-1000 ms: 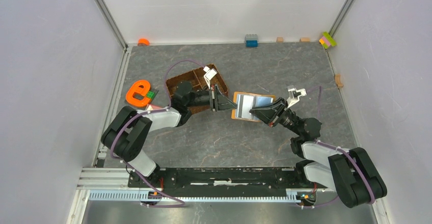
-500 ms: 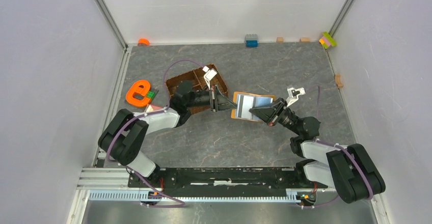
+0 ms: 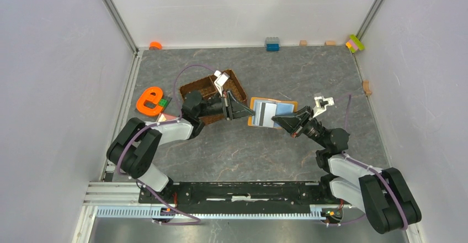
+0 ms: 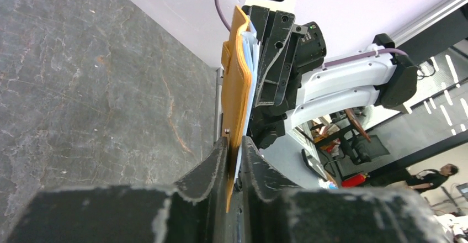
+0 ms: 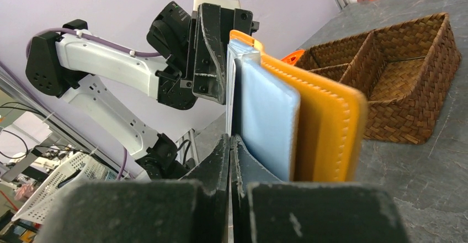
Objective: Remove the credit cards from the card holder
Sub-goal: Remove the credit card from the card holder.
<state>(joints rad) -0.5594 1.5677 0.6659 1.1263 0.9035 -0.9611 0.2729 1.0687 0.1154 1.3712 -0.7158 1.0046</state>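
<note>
We can't count the cards. The top cam shows only 1 grey-white credit card (image 3: pixel 265 113) w/ a dark stripe, lying in the open card holder (image 3: pixel 285 109); anything under it is hidden. The holder doesn't touch the table (image 3: pixel 243 154) but hangs well above it. The left arm covers approx. half of the woven tray (image 3: pixel 208 86), and the tray's contents don't show.

The holder hangs over mid-table between the 2 arms, just right of the tray. On the left gripper (image 4: pixel 234 143) the jaws are narrow, 1 each side of the holder's left edge, pinching it. The right gripper (image 5: pixel 229 141) has its jaws closed tight on a thin pale edge at the near side, the card's as far as we can see.

Near the left wall lies an orange e-shaped toy (image 3: pixel 149 100) w/ a green brick (image 3: pixel 164 102) touching it. A blue brick (image 3: pixel 271 43) sits by the back wall, well apart.

Holder: orange outside w/ a stitched rim, smooth pale blue lining. Tray: brown wicker, divided. Table: dark grey, marbled.
</note>
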